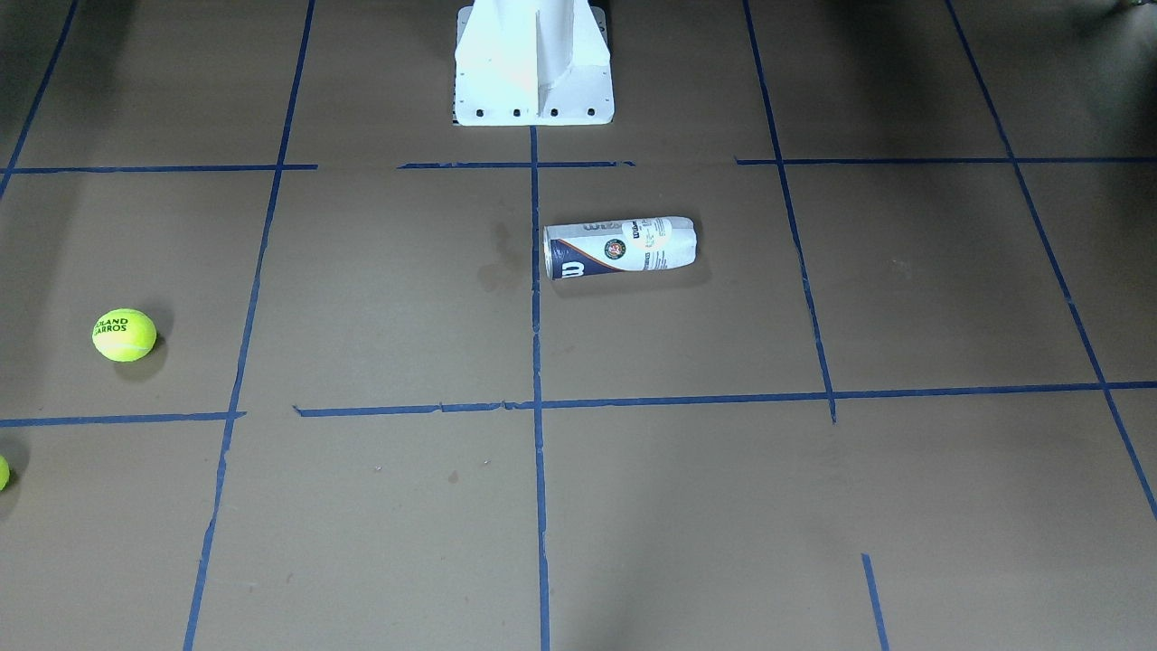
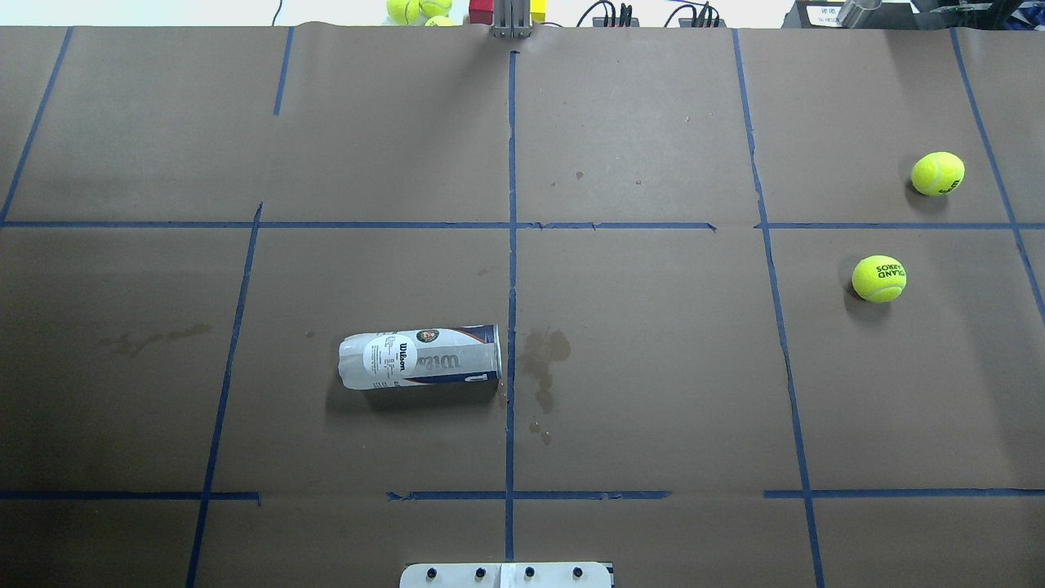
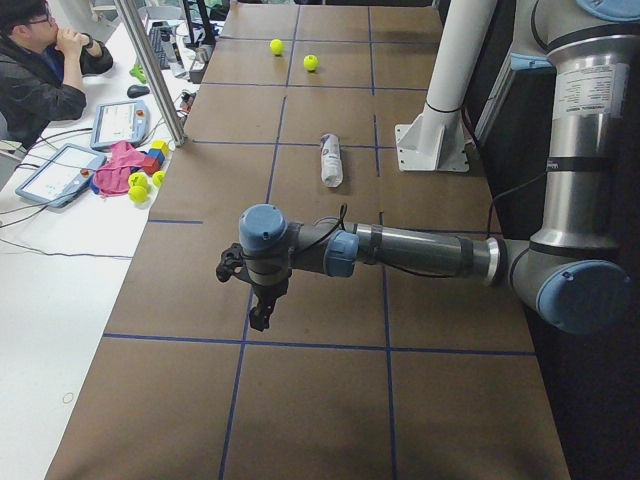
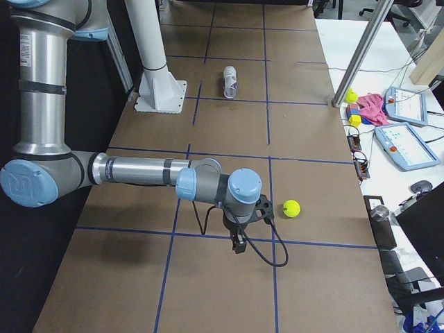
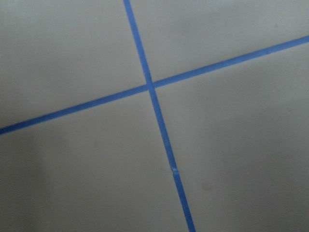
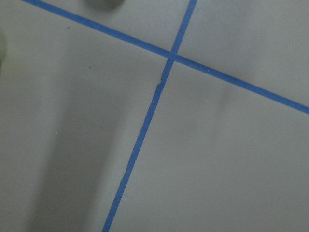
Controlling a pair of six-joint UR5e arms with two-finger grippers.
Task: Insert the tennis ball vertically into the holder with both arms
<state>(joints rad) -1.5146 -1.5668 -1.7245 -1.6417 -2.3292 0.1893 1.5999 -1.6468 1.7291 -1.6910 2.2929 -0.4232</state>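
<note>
- clear plastic cylindrical can with white-navy label [image 2: 420, 357] lies on its side on the brown paper surface [image 2: 653, 367], mouth just beside the centre blue tape line [image 2: 511, 269].
- left fingers [image 3: 257, 320] and right fingers [image 4: 238, 244] hang over the surface; both are open.

Overhead & front views were sharp, lit evenly from above; the brown surface [image 2: 653, 367] looked matte. Soft, short shadows hugged the holder [image 2: 420, 358] & nearer tennis ball [image 2: 879, 278]. Front view darkened twd its top corners. Side views were brighter, the white side surface [image 3: 50, 330] nr washed out; the right arm [image 4: 139, 170] threw a diffuse shadow. Both wrist views were dim, grey & soft, tape lines [image 5: 149, 87] slightly blurred; a broad shadow band ran down the right wrist view's left.
</note>
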